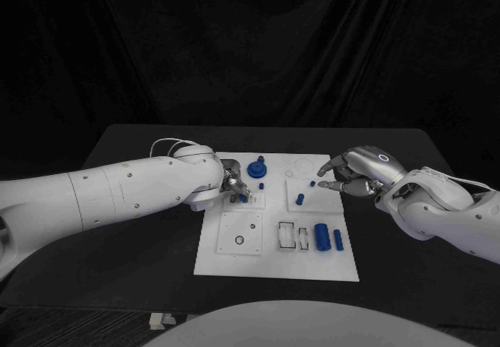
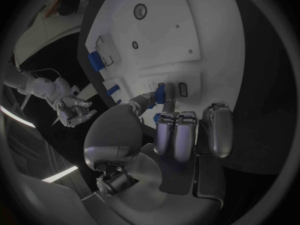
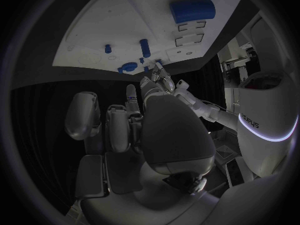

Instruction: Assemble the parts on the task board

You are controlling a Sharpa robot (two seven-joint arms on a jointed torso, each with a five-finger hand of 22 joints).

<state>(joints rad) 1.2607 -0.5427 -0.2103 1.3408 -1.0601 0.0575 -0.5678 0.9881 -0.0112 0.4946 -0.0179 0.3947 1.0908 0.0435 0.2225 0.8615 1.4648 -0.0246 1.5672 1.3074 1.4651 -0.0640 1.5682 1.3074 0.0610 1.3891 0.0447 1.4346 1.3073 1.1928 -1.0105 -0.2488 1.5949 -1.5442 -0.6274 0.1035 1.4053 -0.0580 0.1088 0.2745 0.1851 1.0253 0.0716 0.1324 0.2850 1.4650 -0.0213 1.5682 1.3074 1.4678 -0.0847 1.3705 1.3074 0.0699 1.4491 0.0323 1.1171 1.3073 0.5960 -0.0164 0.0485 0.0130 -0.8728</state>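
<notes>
Near edge, task board: the white plate lies mid-table; its nearest strip is bare.
Near-right slots: a thick blue cylinder and a thin blue bar lie loose beside open rectangular recesses, judged not yet seated.
Middle: a short blue peg on the plate; whether it is seated or loose cannot be told.
Left hand: pinches a small blue part at the board's far-left block, apparently mid-insertion.
Right hand: hovers at the board's far-right edge, fingers curled; whether it holds anything cannot be told.
Far: a blue knobbed disc stands in place.
Progress: judged roughly midway.
</notes>
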